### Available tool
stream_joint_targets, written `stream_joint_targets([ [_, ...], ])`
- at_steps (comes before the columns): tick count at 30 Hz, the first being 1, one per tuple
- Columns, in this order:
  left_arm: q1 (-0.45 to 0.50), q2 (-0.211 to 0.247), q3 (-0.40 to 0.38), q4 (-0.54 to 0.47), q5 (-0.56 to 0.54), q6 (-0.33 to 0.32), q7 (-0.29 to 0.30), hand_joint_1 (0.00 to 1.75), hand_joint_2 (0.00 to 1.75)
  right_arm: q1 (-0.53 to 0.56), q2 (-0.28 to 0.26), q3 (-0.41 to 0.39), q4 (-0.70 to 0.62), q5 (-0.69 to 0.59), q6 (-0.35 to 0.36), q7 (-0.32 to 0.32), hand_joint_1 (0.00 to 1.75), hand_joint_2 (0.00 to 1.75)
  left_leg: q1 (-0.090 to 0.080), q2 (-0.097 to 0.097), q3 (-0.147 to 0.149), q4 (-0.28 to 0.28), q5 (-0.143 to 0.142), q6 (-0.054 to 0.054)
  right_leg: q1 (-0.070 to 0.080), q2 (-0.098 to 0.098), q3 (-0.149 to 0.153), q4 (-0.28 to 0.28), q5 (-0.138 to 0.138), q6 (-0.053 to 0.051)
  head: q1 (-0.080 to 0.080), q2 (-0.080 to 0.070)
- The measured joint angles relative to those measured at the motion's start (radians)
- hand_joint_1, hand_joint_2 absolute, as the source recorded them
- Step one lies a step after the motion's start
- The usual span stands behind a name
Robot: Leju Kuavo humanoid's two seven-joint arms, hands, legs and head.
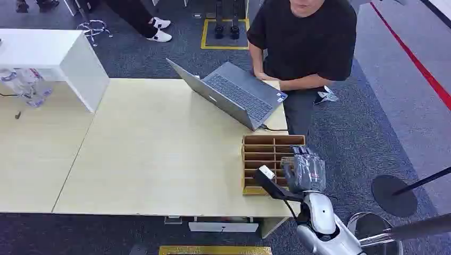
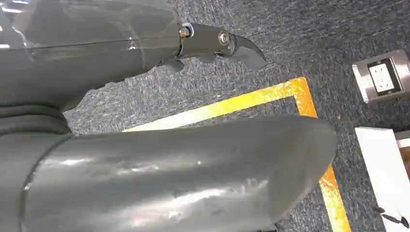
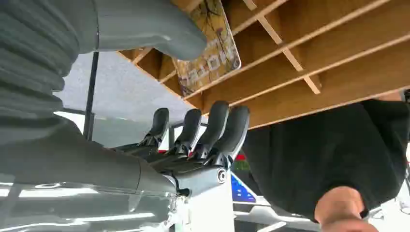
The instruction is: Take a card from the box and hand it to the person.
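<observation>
A wooden box (image 1: 266,141) with several slots stands at the table's (image 1: 159,154) front right corner. My right hand (image 1: 303,171) hovers over its right side, holding nothing. In the right wrist view a yellow patterned card (image 3: 210,53) stands in one slot of the box (image 3: 329,63). The thumb (image 3: 154,29) lies close beside the card while the dark fingers (image 3: 212,130) stay apart from it, outside the box. A person (image 1: 308,37) in a black shirt sits at the table at a grey laptop (image 1: 234,93). My left hand (image 2: 145,159) hangs over the carpet with nothing in it.
A white cabinet (image 1: 58,58) and a plastic-wrapped bundle (image 1: 26,85) sit at the far left. A black round stand base (image 1: 393,195) is on the floor to the right. Yellow floor tape (image 2: 270,94) and a floor socket (image 2: 384,79) lie below my left hand.
</observation>
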Motion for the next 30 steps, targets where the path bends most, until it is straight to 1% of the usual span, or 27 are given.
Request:
stream_joint_targets([
  [3,0.0,0.0,0.0,0.0,0.0,0.0,0.0,0.0,0.0,0.0,0.0,0.0,0.004,0.004,0.007,0.005,0.89,1.75,0.0,0.0,0.0,0.0,0.0,0.0,0.0,0.0,0.0,0.0,0.0,0.0,0.0,0.0],
  [4,0.0,0.0,0.0,0.0,0.0,0.0,0.0,0.0,0.0,-0.001,0.0,0.0,0.006,0.006,0.009,0.007,1.05,1.75,0.0,0.0,0.0,0.0,0.0,0.0,0.0,0.0,0.0,0.0,0.0,0.0,0.0,0.0],
  [23,-0.001,0.0,-0.008,0.0,0.0,-0.003,-0.001,0.0,0.0,-0.003,-0.001,0.004,0.016,0.025,0.035,0.021,0.98,1.75,0.0,0.0,0.0,0.0,0.0,0.0,0.0,0.0,0.0,0.0,0.0,0.0,0.0,0.0],
  [26,-0.001,0.0,-0.008,0.0,0.0,-0.003,-0.001,0.0,0.0,-0.003,-0.002,0.006,0.016,0.025,0.035,0.021,1.03,1.75,0.0,0.0,0.0,0.0,0.0,0.0,0.0,0.0,0.0,0.0,0.0,0.0,0.0,0.0],
  [28,-0.001,0.0,-0.008,0.0,0.0,-0.003,-0.001,0.0,0.0,-0.003,-0.005,0.01,0.016,0.026,0.035,0.021,1.15,1.75,0.0,0.0,0.0,0.0,0.0,0.0,0.0,0.0,0.0,0.0,0.0,0.0,0.0,0.0],
  [30,-0.001,0.0,-0.008,0.0,0.0,-0.003,-0.001,0.0,0.0,-0.003,-0.006,0.013,0.016,0.028,0.04,0.023,1.19,1.75,0.0,0.0,0.0,0.0,0.0,0.0,0.0,0.0,0.0,0.0,0.0,0.0,0.0,0.0],
])
